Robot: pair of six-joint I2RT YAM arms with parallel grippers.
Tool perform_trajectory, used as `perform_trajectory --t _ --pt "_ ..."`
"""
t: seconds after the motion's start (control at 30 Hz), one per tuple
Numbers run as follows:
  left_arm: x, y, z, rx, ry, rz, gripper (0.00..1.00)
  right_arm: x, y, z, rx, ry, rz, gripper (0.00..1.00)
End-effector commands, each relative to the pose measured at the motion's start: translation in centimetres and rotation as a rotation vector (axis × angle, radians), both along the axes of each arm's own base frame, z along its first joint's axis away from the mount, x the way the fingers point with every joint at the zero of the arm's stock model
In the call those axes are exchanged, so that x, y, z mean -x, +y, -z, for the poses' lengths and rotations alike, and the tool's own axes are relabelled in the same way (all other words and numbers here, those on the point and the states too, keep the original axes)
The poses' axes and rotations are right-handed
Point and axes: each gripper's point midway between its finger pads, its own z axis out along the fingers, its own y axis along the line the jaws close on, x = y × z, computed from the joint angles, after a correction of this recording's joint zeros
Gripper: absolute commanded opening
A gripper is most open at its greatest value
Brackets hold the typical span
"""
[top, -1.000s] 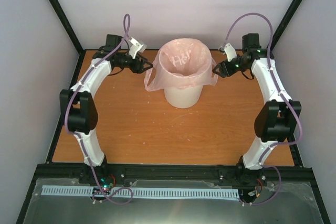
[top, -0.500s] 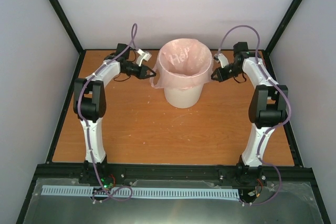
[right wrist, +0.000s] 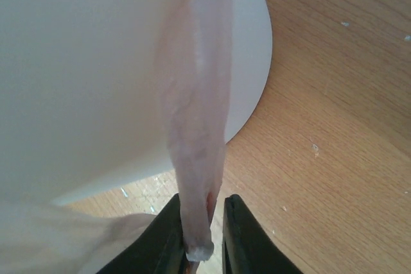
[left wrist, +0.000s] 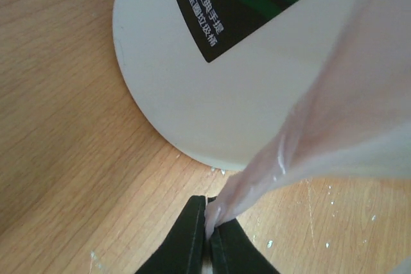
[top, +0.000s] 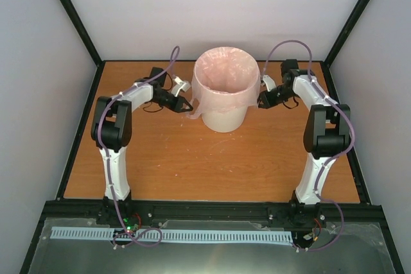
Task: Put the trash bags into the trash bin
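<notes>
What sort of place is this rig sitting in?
Probably a lab test cell: blank white walls, black frame posts, and a mounting rail bolted along a wooden table's near edge.

Orange-brown wooden table (top: 192,165) (pale flecks scattered on it) between plain white walls (top: 225,4), black corner posts (top: 70,14)

From overhead I had soft, even light on the table (top: 160,158), with only faint shadows beside the bin (top: 223,117). Both wrist views were bright. The bin wall washed out nearly white, and the bag (left wrist: 334,126), close to the lens, looked blurred.
</notes>
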Motion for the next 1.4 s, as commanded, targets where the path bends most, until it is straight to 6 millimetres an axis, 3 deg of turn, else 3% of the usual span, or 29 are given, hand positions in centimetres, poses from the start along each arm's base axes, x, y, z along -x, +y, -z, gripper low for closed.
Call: perform_trajectory --t 0.0,0.13,0.23,0.33,0.5,0.63,0.77,0.83,0.93,1.1,1.23,1.37 --pt "-0.4 1.4 -3.9 -0.025 -0.097 -0.034 0.06 1.1 -0.2 -2.9 0.013 -0.063 -0.002 0.20" --pt "0.1 3.3 -4.9 -0.048 -0.100 -0.073 0.29 2.3 -1.0 -4.5 0.017 -0.090 0.001 0.30" --pt "1.0 4.9 -5.9 -0.049 -0.103 -0.085 0.39 3.0 -2.1 -6.3 0.019 -0.123 0.003 0.43" --pt "2.4 5.8 -7.3 -0.029 -0.124 -0.063 0.46 3.8 -3.3 -7.7 0.036 -0.148 -0.012 0.54" --pt "3.4 6.4 -9.9 -0.053 -0.209 -0.049 0.50 4.5 -5.0 -9.1 0.080 -0.233 -0.042 0.59" --pt "3.4 6.6 -12.9 -0.061 -0.303 -0.055 0.51 2.5 -5.7 -11.4 0.071 -0.300 0.004 0.59" --pt "3.5 6.8 -16.2 -0.070 -0.409 -0.052 0.51 -1.8 -7.0 -13.8 0.105 -0.361 0.114 0.59" --pt "3.9 6.8 -18.2 -0.070 -0.472 -0.043 0.51 -3.7 -7.5 -13.8 0.117 -0.365 0.138 0.59" --pt "4.7 6.9 -20.4 -0.073 -0.539 -0.028 0.53 -5.6 -7.4 -13.5 0.113 -0.371 0.139 0.58" --pt "6.0 7.3 -21.8 -0.106 -0.566 -0.016 0.57 -7.3 -6.2 -13.1 0.100 -0.388 0.108 0.58" --pt "6.2 8.0 -21.4 -0.157 -0.569 -0.026 0.58 -7.6 -3.8 -12.5 0.065 -0.377 0.053 0.58" --pt "6.2 8.2 -21.4 -0.170 -0.565 -0.042 0.58 -6.7 -1.4 -12.3 0.006 -0.343 0.014 0.58"
